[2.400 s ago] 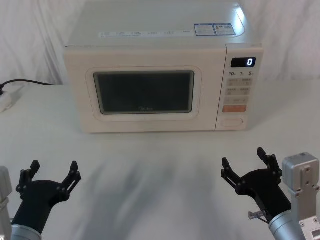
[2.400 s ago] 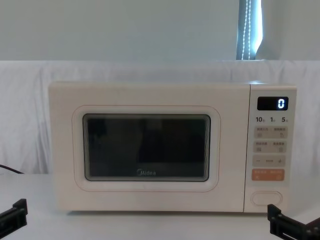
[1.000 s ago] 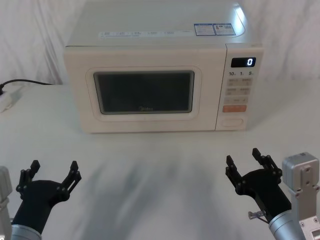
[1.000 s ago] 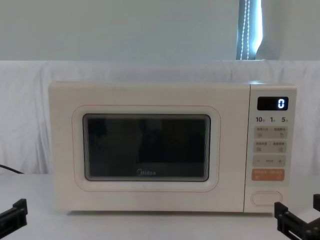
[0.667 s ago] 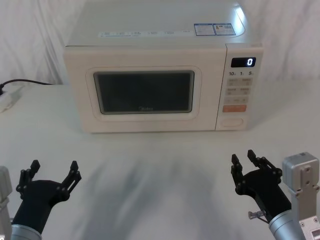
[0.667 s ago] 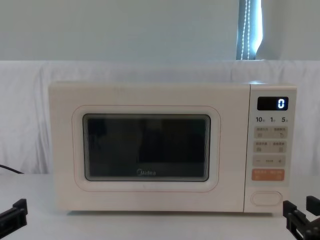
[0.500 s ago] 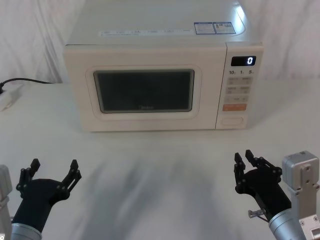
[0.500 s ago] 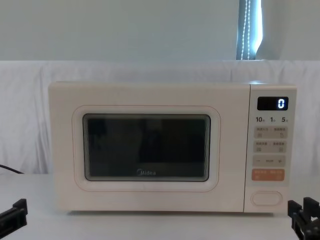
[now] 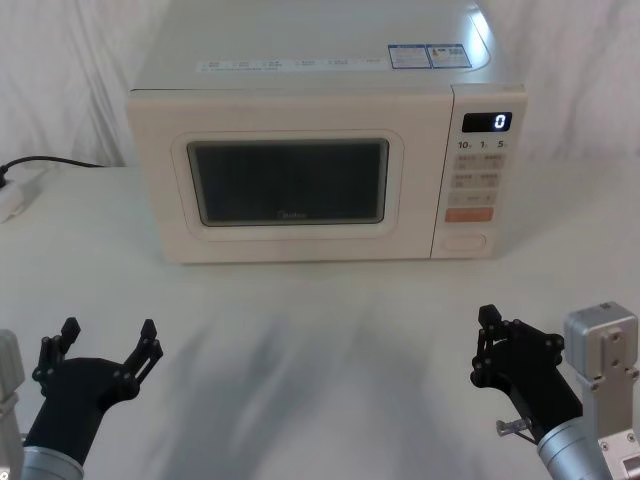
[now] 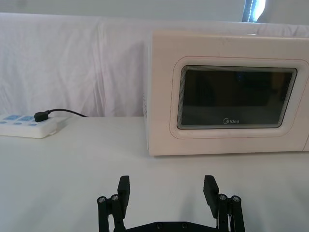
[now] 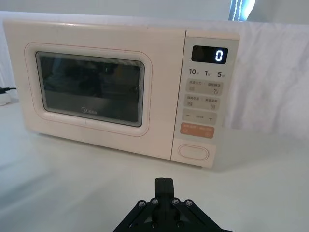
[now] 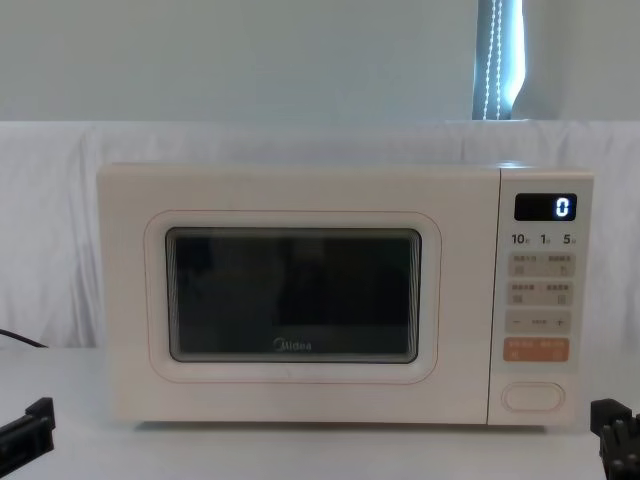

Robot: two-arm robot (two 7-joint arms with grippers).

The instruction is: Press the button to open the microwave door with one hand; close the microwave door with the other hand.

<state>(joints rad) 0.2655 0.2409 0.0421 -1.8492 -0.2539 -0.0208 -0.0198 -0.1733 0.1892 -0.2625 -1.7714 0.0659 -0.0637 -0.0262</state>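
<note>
The cream microwave stands at the back of the table, its microwave door [image 9: 290, 185] closed flush, dark mesh window facing me. The wide oval button [image 9: 464, 241] sits at the bottom of the control panel, under the orange key strip; it also shows in the right wrist view as the button [image 11: 193, 152]. My right gripper [image 9: 490, 324] hovers low at the front right, well short of the panel, fingers shut together with nothing between them. My left gripper [image 9: 108, 338] rests at the front left, open and empty.
A white power strip [image 10: 28, 126] with a black cable lies on the table to the microwave's left. The white cloth-covered table [image 9: 320, 320] spreads between the grippers and the microwave. White drapes hang behind.
My right gripper's fingers have closed from wide apart to fully together. The left gripper and the door have stayed still.
</note>
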